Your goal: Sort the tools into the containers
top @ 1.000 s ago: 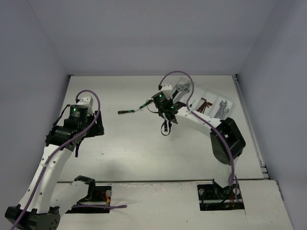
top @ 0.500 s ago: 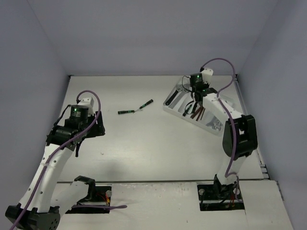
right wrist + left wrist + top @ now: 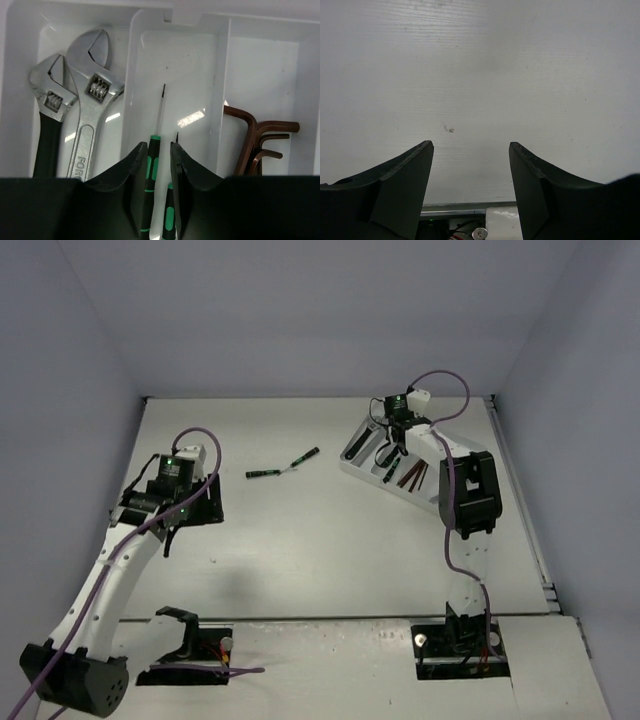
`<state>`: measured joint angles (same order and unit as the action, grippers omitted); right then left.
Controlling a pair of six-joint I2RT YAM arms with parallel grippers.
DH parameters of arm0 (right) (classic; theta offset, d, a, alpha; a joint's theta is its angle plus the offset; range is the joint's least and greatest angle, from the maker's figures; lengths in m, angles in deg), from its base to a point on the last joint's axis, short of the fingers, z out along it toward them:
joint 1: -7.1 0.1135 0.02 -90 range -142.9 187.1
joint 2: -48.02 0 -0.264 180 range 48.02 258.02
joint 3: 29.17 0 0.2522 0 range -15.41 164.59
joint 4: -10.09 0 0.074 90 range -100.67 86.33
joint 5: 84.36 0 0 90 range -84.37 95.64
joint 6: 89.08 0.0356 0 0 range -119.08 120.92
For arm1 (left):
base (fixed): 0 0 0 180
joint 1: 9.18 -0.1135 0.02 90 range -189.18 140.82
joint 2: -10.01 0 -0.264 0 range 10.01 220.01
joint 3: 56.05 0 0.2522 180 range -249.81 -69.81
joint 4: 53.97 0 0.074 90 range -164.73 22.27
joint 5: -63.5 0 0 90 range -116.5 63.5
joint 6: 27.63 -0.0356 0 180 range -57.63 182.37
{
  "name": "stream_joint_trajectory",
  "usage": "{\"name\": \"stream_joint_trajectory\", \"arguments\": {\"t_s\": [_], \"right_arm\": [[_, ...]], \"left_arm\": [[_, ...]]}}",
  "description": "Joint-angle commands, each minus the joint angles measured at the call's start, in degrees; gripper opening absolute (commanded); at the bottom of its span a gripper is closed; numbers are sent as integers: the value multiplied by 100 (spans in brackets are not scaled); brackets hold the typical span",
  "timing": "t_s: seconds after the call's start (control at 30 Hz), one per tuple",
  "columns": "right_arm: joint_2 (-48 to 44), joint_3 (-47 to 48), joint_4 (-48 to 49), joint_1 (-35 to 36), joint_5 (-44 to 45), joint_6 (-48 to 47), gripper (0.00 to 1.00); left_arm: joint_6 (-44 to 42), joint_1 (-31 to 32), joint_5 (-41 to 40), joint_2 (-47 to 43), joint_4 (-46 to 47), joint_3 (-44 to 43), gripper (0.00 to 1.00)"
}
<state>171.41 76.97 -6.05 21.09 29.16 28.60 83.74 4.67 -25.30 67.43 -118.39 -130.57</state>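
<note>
Black jaws of the right gripper (image 3: pixel 159 147) stand narrowly parted over the tray (image 3: pixel 131 75), with a green-and-black screwdriver (image 3: pixel 154 170) lying lengthwise in the gap between them; the gap looks a touch wider than the handle, so I judge the tool released rather than gripped. A second screwdriver (image 3: pixel 170 215) lies just beside it in the same compartment, the second from the left in the wrist view. To the left of that compartment lie two adjustable wrenches (image 3: pixel 92 100), one silver, one black-handled; to the right, a bunch of reddish-brown hex keys (image 3: pixel 250 140). A second ago this arm hung over the middle of the surface (image 3: pixel 300 540) with its jaws shut; it has since swung to the tray and begun to let go, which I take to mean one more tool is sorted. Further out, two loose screwdrivers (image 3: pixel 263 474) lie on the surface well apart from the tray, end to end and near each other; they look like the tools left to fetch. The left gripper (image 3: pixel 470 150) hovers above bare surface, its jaws wide with nothing between them; its arm has shifted a little toward the centre. The next move likely calls for the right jaws to lift straight up, lest a fingertip drag the thin shaft out.
</note>
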Motion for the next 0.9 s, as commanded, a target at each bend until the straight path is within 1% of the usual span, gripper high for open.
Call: {"name": "stream_joint_trajectory", "arguments": {"t_s": [0.0,0.07,0.17,0.2,0.27,0.33,0.37,0.47,0.5,0.53,0.63,0.73,0.87], "right_arm": [[-389,306,168,-72,-55,-124,39],[-711,276,168,-79,-204,-400,42],[-1405,27,168,-85,-518,-810,44],[-1714,-174,168,-89,-676,-915,44],[-2326,-647,168,-81,-924,-1241,44],[-3078,-1199,168,-92,-1026,-1349,44],[-3383,-1637,168,-97,-1096,-1384,44],[-4443,-2501,158,-124,-1252,-1485,44],[-4519,-2758,147,-125,-1309,-1481,44],[-5021,-3063,123,-131,-1391,-1452,44],[-5899,-3937,44,-143,-1869,-1314,45],[-6575,-4344,-100,-150,-2097,-1142,46],[-6958,-4652,-266,-150,-2199,-1094,47]], "left_arm": [[-607,22,289,585,178,-602,59],[-951,22,336,844,179,-785,59],[-1504,41,476,1618,248,-1265,59],[-1738,58,570,1819,302,-1505,59],[-2229,146,798,2632,353,-1981,59],[-2730,226,874,3150,355,-2525,59],[-2915,271,889,3459,355,-2741,59],[-3681,417,966,4557,355,-3397,59],[-3735,417,1000,4829,353,-3629,59],[-4085,417,1023,5134,341,-4021,59],[-4620,416,1143,5998,330,-4719,59],[-4915,400,1322,6415,324,-5176,59],[-5145,399,1206,6982,227,-5491,59]]}}
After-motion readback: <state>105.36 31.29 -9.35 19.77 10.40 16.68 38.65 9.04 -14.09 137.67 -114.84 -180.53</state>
